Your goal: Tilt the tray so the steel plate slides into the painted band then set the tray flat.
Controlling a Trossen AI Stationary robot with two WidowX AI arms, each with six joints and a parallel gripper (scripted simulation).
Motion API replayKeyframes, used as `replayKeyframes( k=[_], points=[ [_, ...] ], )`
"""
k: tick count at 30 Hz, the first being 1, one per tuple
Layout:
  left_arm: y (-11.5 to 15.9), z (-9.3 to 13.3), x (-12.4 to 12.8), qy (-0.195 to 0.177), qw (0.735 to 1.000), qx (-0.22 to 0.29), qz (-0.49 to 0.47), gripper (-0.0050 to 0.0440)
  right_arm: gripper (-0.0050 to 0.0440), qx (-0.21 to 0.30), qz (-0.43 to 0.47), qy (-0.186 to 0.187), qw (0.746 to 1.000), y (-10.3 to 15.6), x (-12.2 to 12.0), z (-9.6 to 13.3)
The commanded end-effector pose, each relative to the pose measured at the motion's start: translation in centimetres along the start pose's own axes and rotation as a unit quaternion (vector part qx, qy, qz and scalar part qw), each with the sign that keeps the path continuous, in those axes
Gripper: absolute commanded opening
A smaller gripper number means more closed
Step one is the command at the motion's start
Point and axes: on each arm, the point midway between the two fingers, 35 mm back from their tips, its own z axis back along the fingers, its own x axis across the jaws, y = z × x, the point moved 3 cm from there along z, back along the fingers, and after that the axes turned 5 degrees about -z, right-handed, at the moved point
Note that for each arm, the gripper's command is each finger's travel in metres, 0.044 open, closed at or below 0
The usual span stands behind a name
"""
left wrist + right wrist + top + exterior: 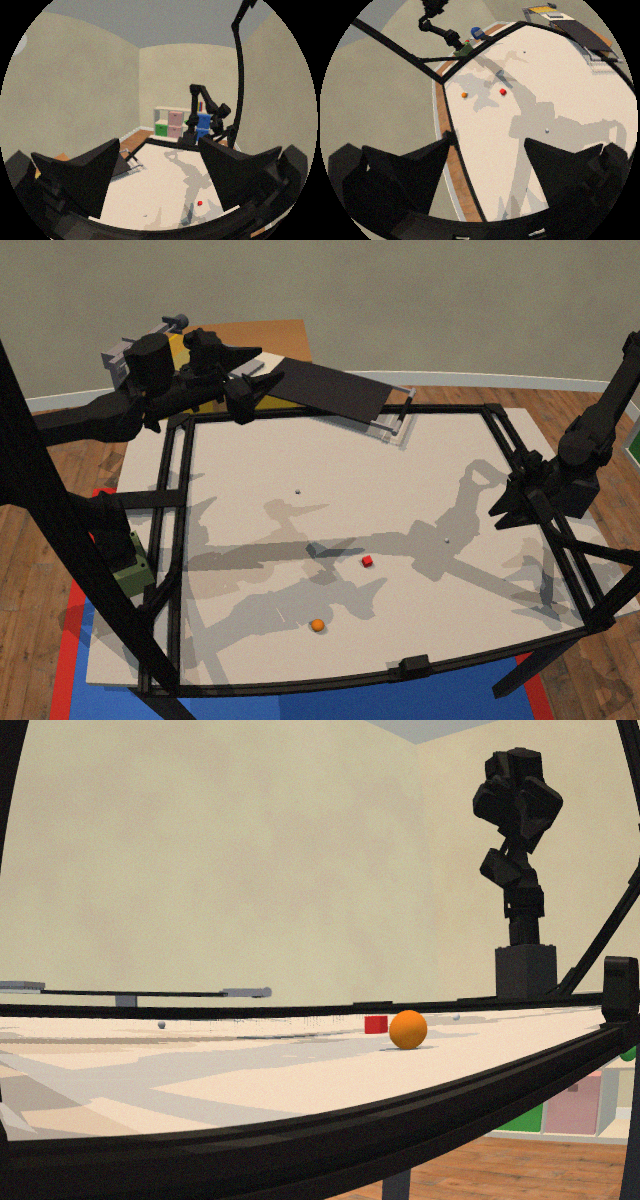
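Flat grey steel plate (248, 367) (23, 985) (559, 15) lies on the long dark-bedded tray (336, 389) (134, 992) (117, 167) (577, 35), near its middle. Left gripper (272, 362) (160, 140) and right gripper (494, 520) (488, 142) both wide, empty. Best approach: fingers around an end handle, clear of plate; tilt gently, level early.
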Motion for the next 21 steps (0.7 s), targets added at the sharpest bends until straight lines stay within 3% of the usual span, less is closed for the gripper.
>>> replayKeyframes(
  k=[1,17,18,21],
  points=[
    [0.0,0.0,0.0,0.0,1.0,0.0,0.0,0.04,0.04,0.0,0.0,0.0,1.0,0.0,0.0,0.0],
    [0.0,0.0,0.0,0.0,1.0,0.0,0.0,0.04,0.04,0.0,0.0,0.0,1.0,0.0,0.0,0.0],
    [-0.3,0.2,-0.1,0.0,1.0,0.0,0.0,0.044,0.044,-0.003,-0.013,0.008,1.0,-1.0,-0.2,-0.4],
    [-1.2,0.9,-0.2,0.0,1.0,0.001,0.0,0.044,0.044,-0.014,-0.054,0.033,0.998,-4.2,-1.0,-1.3]
  ],
)
